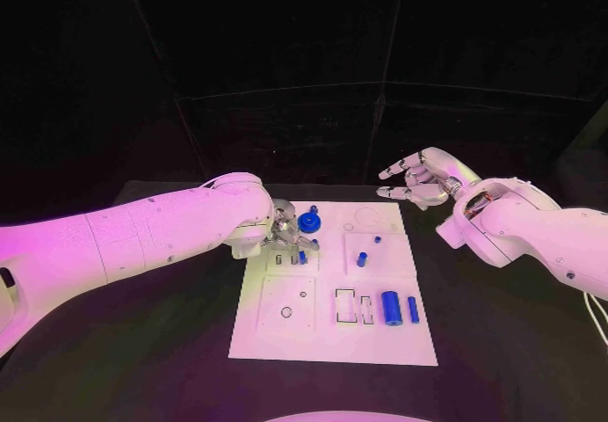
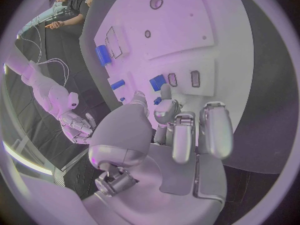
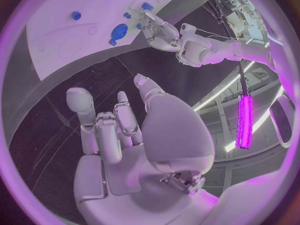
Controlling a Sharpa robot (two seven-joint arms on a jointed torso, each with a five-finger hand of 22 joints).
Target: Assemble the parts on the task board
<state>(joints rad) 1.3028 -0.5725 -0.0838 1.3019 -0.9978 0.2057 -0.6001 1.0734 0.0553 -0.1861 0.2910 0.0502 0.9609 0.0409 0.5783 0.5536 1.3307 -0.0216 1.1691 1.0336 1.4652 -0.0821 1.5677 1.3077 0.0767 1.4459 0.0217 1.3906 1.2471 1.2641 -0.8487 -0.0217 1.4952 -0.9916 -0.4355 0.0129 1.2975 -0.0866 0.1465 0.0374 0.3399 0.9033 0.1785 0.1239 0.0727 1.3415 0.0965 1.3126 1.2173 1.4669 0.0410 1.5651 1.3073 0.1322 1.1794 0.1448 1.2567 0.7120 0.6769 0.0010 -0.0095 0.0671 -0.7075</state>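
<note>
In the head view the silver left hand (image 1: 286, 235) is hovering over the left-centre part of the white rectangular task board (image 1: 332, 338), and the recesses are showing just in front of its fingers, but whether it is pinching anything is hard to make out; a small blue part is sitting right at its fingertips, a round blue disc-shaped part farther back. The left wrist view is showing that hand (image 2: 181, 135) with fingers loosely curled above the board (image 2: 187, 15), a small blue block (image 2: 157, 82) lying just past the fingertips; contact cannot be told. The silver right hand (image 1: 418, 182) is floating over the black table (image 1: 507, 334) off the board's upper right corner, fingers apart and holding nothing, which the right wrist view (image 3: 125, 130) confirms. Lower right on the board a thick blue cylinder (image 1: 392, 308) is lying beside a thin blue rod (image 1: 413, 309), with a short blue peg (image 1: 361, 258) standing near the centre. Room fixtures at the wrist views' rims are blurring.
</note>
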